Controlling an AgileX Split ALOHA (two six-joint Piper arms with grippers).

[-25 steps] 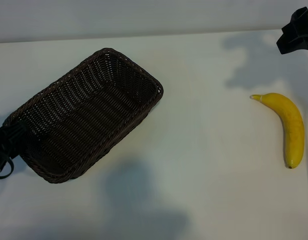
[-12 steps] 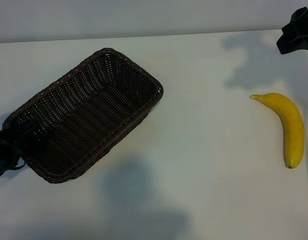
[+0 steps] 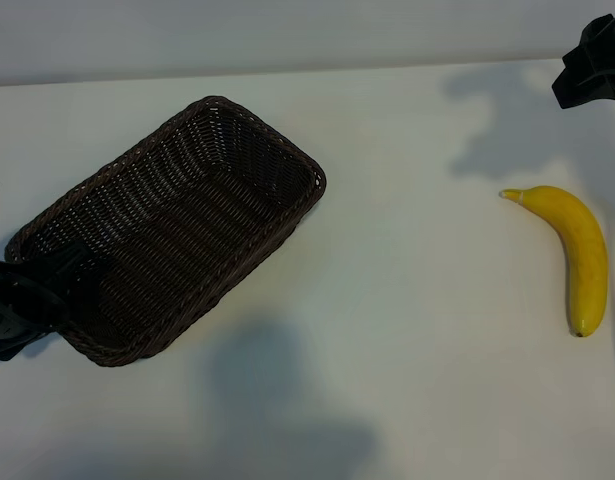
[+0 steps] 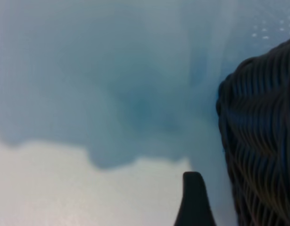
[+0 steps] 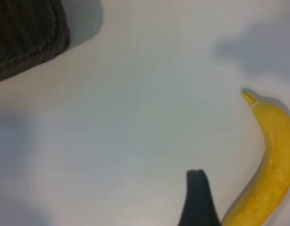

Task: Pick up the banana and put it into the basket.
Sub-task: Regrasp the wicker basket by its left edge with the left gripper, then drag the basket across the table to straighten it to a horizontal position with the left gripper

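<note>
Yellow banana [image 3: 575,254]: lies on the table [image 3: 407,350], well apart from the basket.
Wicker basket [image 3: 172,228]: empty, at the table's left.
Left gripper [image 3: 27,300]: spread, at the basket's near-left corner.
Right gripper [image 3: 595,62]: spread, holding nothing, beyond the banana.

bananas: 1, banana [image 3: 577,252] lying loose | baskets: 1, basket [image 3: 177,225] of dark wicker | counters: 1, pale counter [image 3: 407,340] | end effectors: 2, left end effector [image 3: 17,305] at basket's near corner, right end effector [image 3: 597,60] above banana
</note>
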